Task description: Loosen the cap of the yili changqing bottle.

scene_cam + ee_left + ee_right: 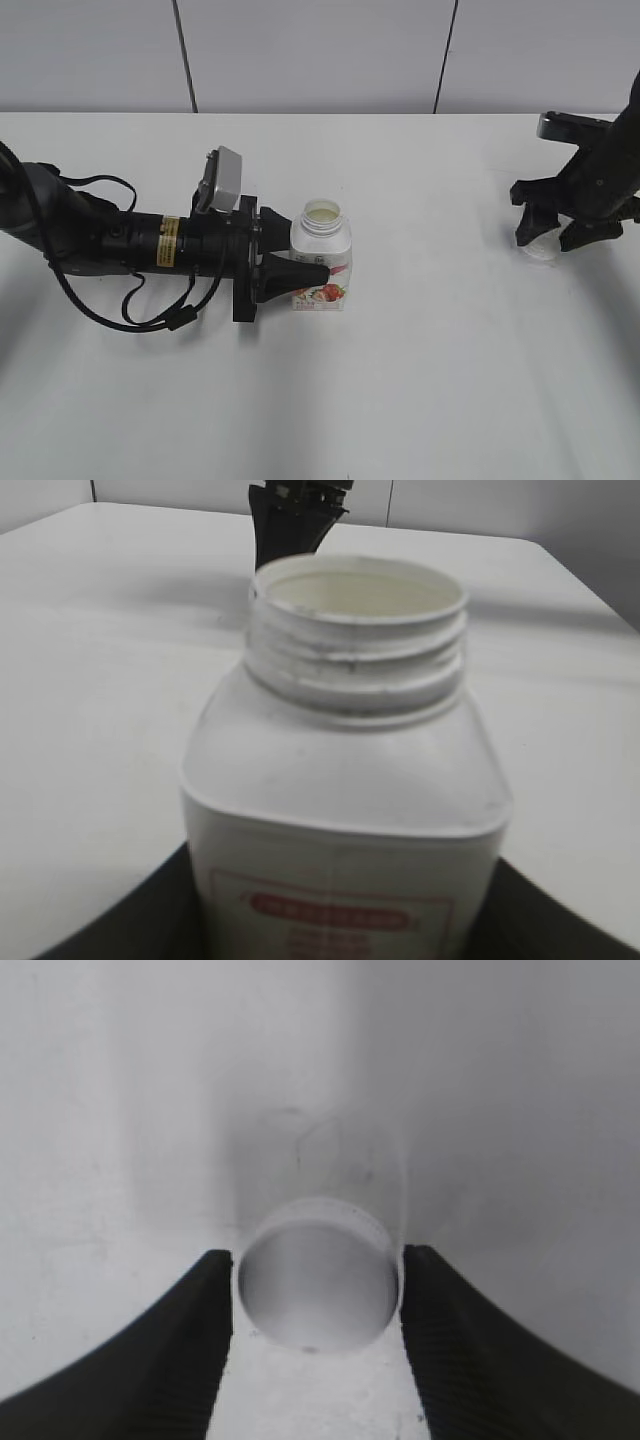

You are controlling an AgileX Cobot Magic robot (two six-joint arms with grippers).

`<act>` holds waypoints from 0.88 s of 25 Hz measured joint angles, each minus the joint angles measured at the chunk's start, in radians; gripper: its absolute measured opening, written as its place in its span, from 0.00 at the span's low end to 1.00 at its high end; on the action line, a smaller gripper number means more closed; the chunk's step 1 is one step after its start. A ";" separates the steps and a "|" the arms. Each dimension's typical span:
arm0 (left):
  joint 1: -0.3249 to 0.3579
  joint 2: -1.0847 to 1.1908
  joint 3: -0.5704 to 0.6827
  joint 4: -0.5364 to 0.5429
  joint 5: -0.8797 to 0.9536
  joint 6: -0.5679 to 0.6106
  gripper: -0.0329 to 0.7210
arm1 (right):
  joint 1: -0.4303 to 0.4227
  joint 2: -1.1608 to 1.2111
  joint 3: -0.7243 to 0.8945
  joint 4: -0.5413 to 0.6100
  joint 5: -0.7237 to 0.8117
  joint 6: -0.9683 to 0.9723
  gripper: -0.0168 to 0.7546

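Yili changqing bottle (321, 262) stands upright on the worktop (420, 380), its squarish body pinched between the jaws of the left tool (312, 276), which reaches in flat along the worktop from the side. Its neck is bare: the left wrist view shows exposed threads and an open mouth, so the cap (318, 1282) is already off, not merely loosened.

That cap sits well away from the left tool, directly between the fingers of the right tool (318, 1305), resting on or just above the worktop. The right wrist view shows a finger close on each side of the ribbed rim, but whether the pads actually press it I cannot tell; the exterior view is too small to settle it.

Judging by this, the unscrewing itself is finished and the step in hand is parting with the cap. Next would be spreading the right tool's fingers and lifting clear without nudging the cap, while the left tool keeps the open bottle steady so nothing spills.
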 joint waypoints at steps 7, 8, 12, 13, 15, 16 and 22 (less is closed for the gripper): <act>0.000 0.000 0.000 0.000 0.000 0.000 0.53 | 0.000 0.000 -0.009 0.005 0.031 0.005 0.76; 0.000 0.000 0.000 0.000 0.000 0.000 0.53 | 0.000 0.001 -0.021 0.009 0.052 0.007 0.74; 0.000 0.000 0.000 -0.004 0.000 0.000 0.53 | 0.000 0.001 -0.093 0.049 0.146 0.013 0.65; 0.000 0.000 0.000 -0.008 -0.001 -0.001 0.53 | 0.000 0.001 -0.110 0.056 0.168 0.013 0.65; 0.000 0.000 0.000 -0.011 -0.003 -0.002 0.53 | 0.000 0.001 -0.149 0.064 0.214 0.014 0.64; 0.000 0.000 0.000 -0.011 -0.004 -0.002 0.53 | 0.000 0.001 -0.167 0.067 0.235 0.014 0.64; 0.000 0.000 0.000 -0.009 -0.004 -0.005 0.54 | 0.000 0.001 -0.235 0.068 0.298 0.014 0.63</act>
